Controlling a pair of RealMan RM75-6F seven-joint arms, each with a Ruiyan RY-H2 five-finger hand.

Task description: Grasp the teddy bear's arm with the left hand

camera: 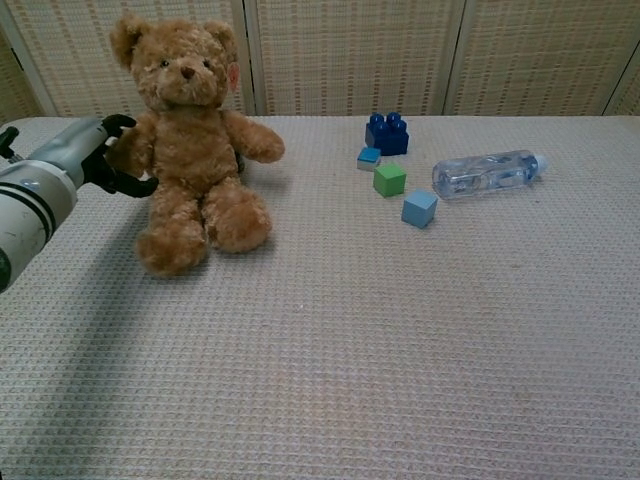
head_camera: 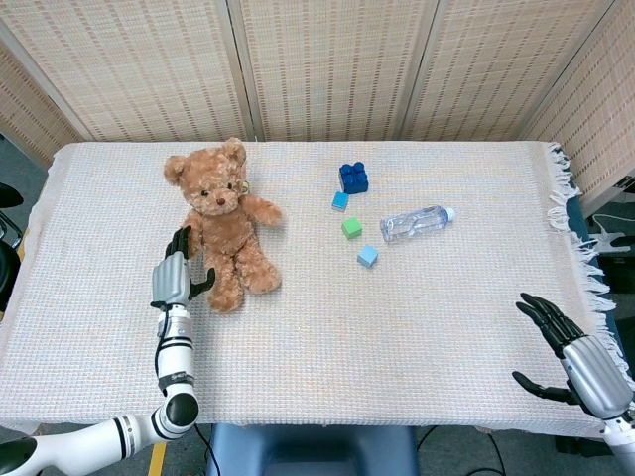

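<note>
- A table covered in a cream woven cloth fills both views, with slatted screens behind its far edge.
- A brown teddy bear sits upright near the far left corner of the table, facing the robot, legs stretched toward the near edge.
- The left hand is at the bear's side, by the arm that points toward the left edge. In the chest view the left hand has its dark fingers curled around that arm from above and below, touching the fur. Whether the grip is fully tight cannot be told.
- The right hand hangs at the near right corner of the table, fingers spread apart, holding nothing.
- A dark blue brick lies near the middle of the far edge, with three small cubes trailing from it toward the centre.
- A clear plastic bottle lies on its side just right of the cubes.
</note>
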